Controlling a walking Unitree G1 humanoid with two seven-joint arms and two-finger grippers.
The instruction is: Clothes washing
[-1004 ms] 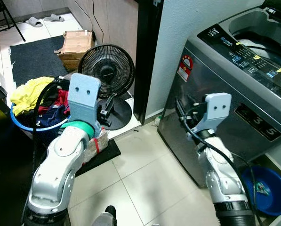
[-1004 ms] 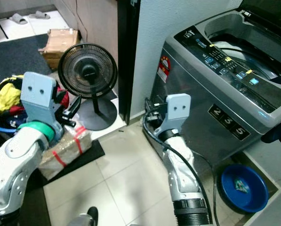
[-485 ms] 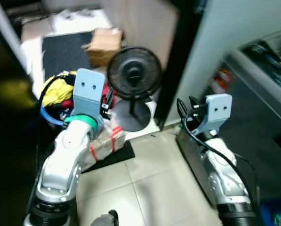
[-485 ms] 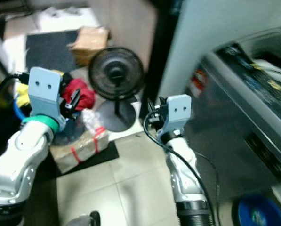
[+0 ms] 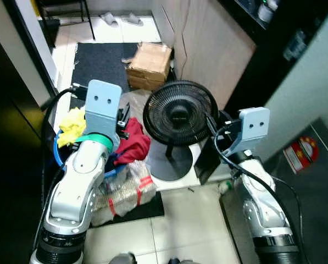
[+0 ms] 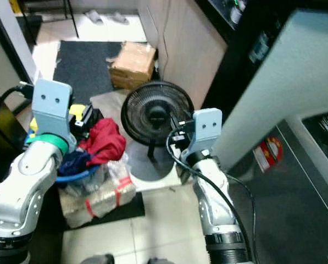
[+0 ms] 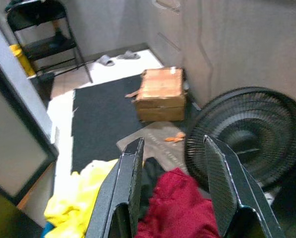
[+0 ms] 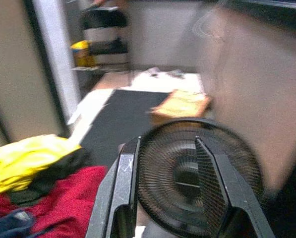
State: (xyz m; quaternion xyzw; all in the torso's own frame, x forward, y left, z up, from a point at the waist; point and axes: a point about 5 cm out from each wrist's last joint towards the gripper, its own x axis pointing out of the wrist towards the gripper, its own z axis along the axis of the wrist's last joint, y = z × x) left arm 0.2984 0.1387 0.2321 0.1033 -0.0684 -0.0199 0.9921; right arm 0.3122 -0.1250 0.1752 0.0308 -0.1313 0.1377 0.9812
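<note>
Left eye view: the robot looks down at a tiled floor beside a wooden wall panel, both silver arms raised in front of it.
Laundry: a blue round plastic basin [image 5: 62, 159] on the floor at the robot's left holds a heap of clothes, with a red garment [image 5: 132, 142] on top, a yellow garment [image 5: 71, 122] at the far side and a dark blue garment [image 6: 73, 163] at the near side.
Left gripper [image 7: 172, 171]: held above the basin, jaws released with a wide gap; the red and yellow garments lie below and beyond them, untouched.
Right gripper [image 8: 165, 171]: held in the air facing the fan, jaws released and holding nothing.
Fan: a black round floor fan with a wire grille [image 5: 179, 113] stands upright on its round base [image 5: 172, 163], just beside the basin.
Bundle: a clear plastic-wrapped package bound with red tape [image 5: 125, 190] lies on a small black mat [image 5: 144, 208], touching the basin's near side.
Box: a brown cardboard box [image 5: 149, 65] sits against the wall past the fan, at the edge of a dark grey floor mat [image 5: 99, 60].
Slippers: a grey pair [image 5: 121, 19] lies on the pale floor beyond the mat.
Washing machine: its grey side [image 6: 295, 192] shows at the robot's right.
Label: a round red sticker [image 5: 303, 150] on that side; its writing is too small to read.
</note>
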